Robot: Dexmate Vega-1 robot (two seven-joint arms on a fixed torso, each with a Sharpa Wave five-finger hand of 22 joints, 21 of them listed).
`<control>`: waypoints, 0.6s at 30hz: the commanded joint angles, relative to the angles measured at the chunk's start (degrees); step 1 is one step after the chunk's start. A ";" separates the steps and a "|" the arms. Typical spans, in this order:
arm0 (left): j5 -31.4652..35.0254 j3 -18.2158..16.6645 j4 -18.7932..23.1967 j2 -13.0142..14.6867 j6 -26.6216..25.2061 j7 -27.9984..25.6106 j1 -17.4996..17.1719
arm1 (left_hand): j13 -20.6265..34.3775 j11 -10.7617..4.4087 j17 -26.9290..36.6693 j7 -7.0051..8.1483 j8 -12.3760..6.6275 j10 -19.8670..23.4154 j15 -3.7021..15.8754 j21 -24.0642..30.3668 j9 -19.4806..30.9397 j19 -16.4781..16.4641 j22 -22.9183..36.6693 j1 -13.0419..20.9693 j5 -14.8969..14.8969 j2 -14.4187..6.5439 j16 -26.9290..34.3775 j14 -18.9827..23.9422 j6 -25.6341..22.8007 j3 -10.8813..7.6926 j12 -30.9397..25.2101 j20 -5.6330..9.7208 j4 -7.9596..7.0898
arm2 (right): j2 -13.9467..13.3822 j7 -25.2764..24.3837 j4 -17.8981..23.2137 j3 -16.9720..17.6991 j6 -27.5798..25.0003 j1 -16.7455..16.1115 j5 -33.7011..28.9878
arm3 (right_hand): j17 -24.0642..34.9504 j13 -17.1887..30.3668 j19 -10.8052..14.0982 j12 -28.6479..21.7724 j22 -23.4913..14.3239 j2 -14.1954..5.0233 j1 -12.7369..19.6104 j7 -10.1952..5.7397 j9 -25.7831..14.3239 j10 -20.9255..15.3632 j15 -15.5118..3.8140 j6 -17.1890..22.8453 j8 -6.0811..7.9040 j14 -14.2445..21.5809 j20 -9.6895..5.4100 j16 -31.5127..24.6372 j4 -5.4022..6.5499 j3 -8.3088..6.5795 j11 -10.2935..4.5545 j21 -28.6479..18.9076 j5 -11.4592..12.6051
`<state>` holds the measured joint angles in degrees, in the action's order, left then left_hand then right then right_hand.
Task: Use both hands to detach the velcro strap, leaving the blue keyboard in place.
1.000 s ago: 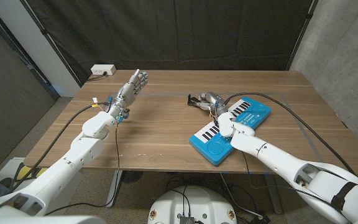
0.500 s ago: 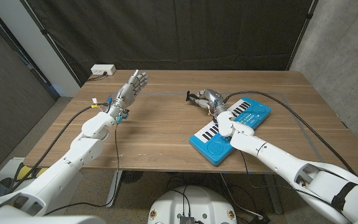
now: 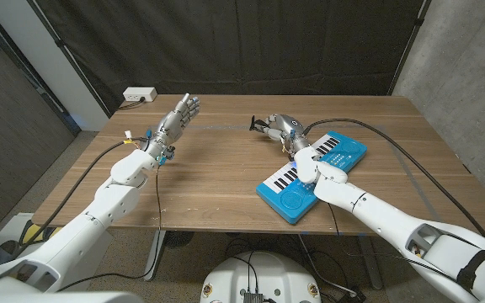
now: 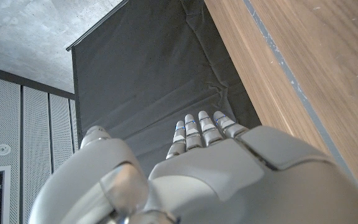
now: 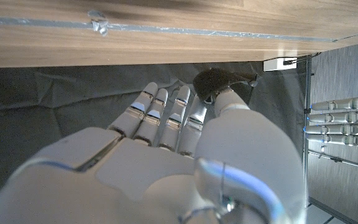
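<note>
Fingers of the right hand [image 3: 283, 128] seemingly pinch a dark velcro strap [image 3: 261, 130] beyond the blue keyboard [image 3: 311, 174]; left hand [image 3: 179, 118] hovers, fingers released.

White arms [image 3: 99, 202], grey robot hands [image 3: 178, 118]

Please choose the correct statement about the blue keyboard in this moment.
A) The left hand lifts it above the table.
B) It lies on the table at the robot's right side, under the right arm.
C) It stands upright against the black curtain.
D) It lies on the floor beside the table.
B: in the head view the blue keyboard lies flat on the table, with the right arm reaching over it.
</note>
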<state>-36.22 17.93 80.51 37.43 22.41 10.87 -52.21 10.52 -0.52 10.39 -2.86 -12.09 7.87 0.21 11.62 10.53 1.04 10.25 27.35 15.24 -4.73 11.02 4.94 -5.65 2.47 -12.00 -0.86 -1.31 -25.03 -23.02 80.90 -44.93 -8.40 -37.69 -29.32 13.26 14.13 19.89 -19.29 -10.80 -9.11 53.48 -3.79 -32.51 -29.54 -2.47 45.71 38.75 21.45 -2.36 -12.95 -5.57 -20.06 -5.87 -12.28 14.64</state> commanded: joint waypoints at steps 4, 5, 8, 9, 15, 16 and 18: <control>5.39 0.90 3.73 2.20 -2.11 -3.53 0.91 | 0.18 -0.01 -0.05 -0.05 -0.48 1.52 -0.15 -0.06 0.19 -0.03 0.21 3.61 -0.56 -1.44 0.20 0.97 -1.52 -1.70 -0.23 -0.67 1.24 | -4.18 -1.97 8.16 1.89 0.59 -3.78 -3.91 | 0.58 0.60 1.08 -0.74 -0.26 -0.18 -0.55 0.30 -1.96 -1.40 -4.90 0.25 1.78 1.88 -2.21 -0.83 0.11 -0.90 -0.24 -0.43 0.69; 5.87 1.01 3.84 2.26 -2.11 -3.72 1.06 | 0.18 -0.01 -0.06 -0.08 -0.48 1.76 -0.09 -0.05 0.19 -0.03 0.21 3.99 -0.64 -1.65 0.20 1.04 -1.63 -1.89 -0.29 -0.69 1.41 | -4.48 -2.25 8.63 2.03 0.84 -4.08 -4.20 | 0.61 0.64 1.24 -0.76 -0.26 -0.16 -0.58 0.29 -2.10 -1.44 -4.94 0.19 1.88 1.92 -2.29 -0.83 0.11 -0.96 -0.22 -0.49 0.72; 6.49 1.32 3.71 2.27 -2.02 -3.44 1.64 | 0.19 0.09 -0.07 -0.05 -0.51 1.89 -0.05 -0.05 0.19 -0.02 0.21 4.68 -0.79 -1.99 0.24 1.29 -1.87 -2.23 -0.27 -0.73 1.73 | -5.14 -3.48 9.81 2.49 1.52 -5.01 -5.12 | 0.69 0.75 1.72 -0.80 -0.26 -0.14 -0.64 0.30 -2.55 -1.53 -5.30 0.15 2.26 2.29 -2.55 -0.94 0.07 -1.16 -0.13 -0.69 0.82; 6.43 1.41 3.54 2.20 -1.93 -3.11 1.84 | 0.19 0.08 -0.07 -0.02 -0.53 1.94 -0.05 -0.05 0.19 -0.01 0.22 4.88 -0.85 -2.08 0.25 1.36 -1.99 -2.32 -0.27 -0.74 1.82 | -5.27 -4.00 10.02 2.68 1.89 -5.29 -5.32 | 0.73 0.82 1.99 -0.89 -0.27 -0.13 -0.65 0.45 -2.80 -1.73 -5.48 0.07 2.44 2.54 -2.61 -1.01 0.03 -1.29 -0.11 -0.79 0.89; 7.66 1.77 3.83 2.31 -2.62 -3.71 2.61 | 0.19 -0.07 -0.09 0.09 -0.58 2.36 0.01 -0.03 0.20 -0.02 0.22 5.78 -1.11 -2.46 0.27 1.65 -2.40 -2.74 -0.33 -0.80 2.24 | -6.12 -5.32 12.51 3.77 1.67 -7.13 -6.80 | 0.94 1.15 2.99 -1.21 -0.31 -0.03 -0.72 0.53 -4.08 -2.51 -5.80 0.04 3.55 3.68 -2.87 -1.31 -0.18 -1.93 -0.44 -1.18 1.31; 8.23 1.86 4.06 2.47 -2.93 -4.08 2.79 | 0.19 -0.19 -0.09 0.05 -0.59 2.62 0.03 -0.03 0.20 0.00 0.22 6.07 -1.20 -2.58 0.27 1.76 -2.52 -2.88 -0.39 -0.86 2.38 | -6.31 -5.28 12.93 3.87 1.52 -7.34 -7.12 | 0.96 1.18 3.00 -1.24 -0.31 -0.03 -0.75 0.55 -4.20 -2.60 -5.81 -0.03 3.63 3.69 -2.86 -1.30 -0.19 -1.98 -0.50 -1.18 1.35; 10.30 1.99 5.51 3.26 -4.54 -6.04 2.91 | 0.19 -0.61 -0.11 0.40 -0.75 3.74 0.03 0.00 0.23 0.02 0.24 7.88 -1.58 -3.35 0.36 2.47 -3.44 -3.78 -0.61 -1.08 3.24 | -6.56 -5.14 13.56 4.15 1.49 -7.72 -7.34 | 1.01 1.24 3.00 -1.24 -0.32 -0.01 -0.82 0.40 -4.45 -2.61 -5.82 -0.05 3.84 3.68 -2.85 -1.27 -0.19 -2.08 -0.51 -1.18 1.43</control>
<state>-30.37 19.17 83.76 39.42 20.39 7.94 -50.52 10.52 -0.72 10.12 -2.74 -12.52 10.35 0.28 11.63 10.53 0.94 10.25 33.47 14.17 -7.67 11.02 6.48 -8.03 -0.45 -12.01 -1.37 1.12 -29.77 -26.59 90.12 -42.38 -7.09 -42.75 -34.27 13.99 15.14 22.30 -20.15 -10.80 -9.07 53.04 -3.57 -36.48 -31.70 -2.65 45.48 42.17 24.68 -2.66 -14.00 -5.69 -21.76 -6.41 -12.98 15.75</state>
